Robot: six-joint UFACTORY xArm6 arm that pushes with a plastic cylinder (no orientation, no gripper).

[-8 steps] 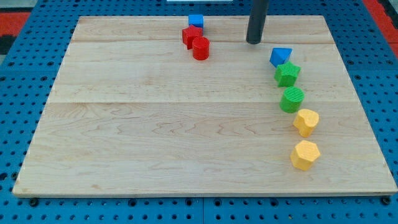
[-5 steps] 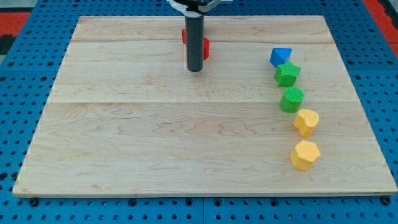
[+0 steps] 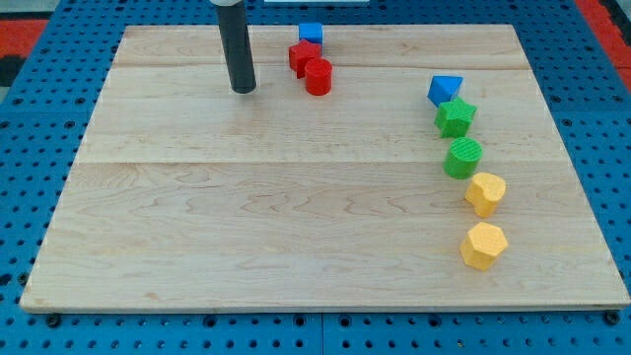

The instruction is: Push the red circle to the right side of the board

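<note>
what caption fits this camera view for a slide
My tip rests left of the red circle, lined up to push it rightward across the board.

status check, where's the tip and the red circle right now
My tip down on the board, left of the red circle, not touching. Red circle against another red block, blue cube behind. Blue, green blocks stand at the right side.

We see no words, numbers or signs on the board (image 3: 296,227) or on any of the blocks.
</note>
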